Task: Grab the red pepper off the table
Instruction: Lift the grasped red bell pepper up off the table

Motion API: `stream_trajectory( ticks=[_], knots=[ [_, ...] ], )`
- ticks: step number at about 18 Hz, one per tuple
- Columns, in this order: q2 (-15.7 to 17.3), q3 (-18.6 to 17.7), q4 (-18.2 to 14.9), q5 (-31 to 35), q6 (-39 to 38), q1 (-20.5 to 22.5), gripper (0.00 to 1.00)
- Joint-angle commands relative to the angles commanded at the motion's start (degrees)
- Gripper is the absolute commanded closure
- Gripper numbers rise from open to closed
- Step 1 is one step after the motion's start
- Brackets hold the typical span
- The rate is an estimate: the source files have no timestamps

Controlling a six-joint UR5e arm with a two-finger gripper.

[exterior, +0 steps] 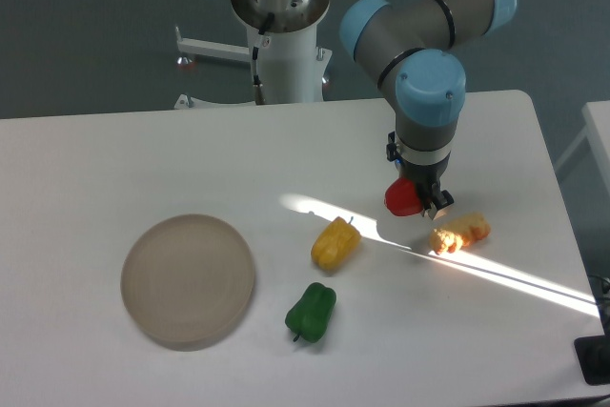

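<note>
I am viewing the large flat white rectangular table (114, 154) from the fixed camera. The two-finger gripper (422, 199) is pointing straight down with its fingers closed on the small glossy bright red pepper (403, 198), which is hanging clear of the tabletop. The pepper is sitting to the upper left of the pale yellow-orange lumpy food piece (460, 232), near it but not touching. I cannot tell which way the pepper's stem is pointing or how its long axis runs, since the fingers are covering part of it. To the left of that lumpy piece, the glossy yellow bell pepper (335, 243) is lying on the table, with the dark green bell pepper (311, 312) just below it. Far left of the lumpy piece, the round beige disc (188, 280) is resting flat.
</note>
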Motion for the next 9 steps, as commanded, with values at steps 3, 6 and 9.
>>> stream_trajectory(
  ticks=[3,6,9],
  knots=[
    [0.0,0.09,0.0,-0.09,-0.26,-0.09,0.37],
    [-0.18,0.09,0.17,-0.18,-0.35,-0.18,0.37],
    [-0.26,0.26,0.17,-0.18,-0.44,-0.44,0.37]
  ],
)
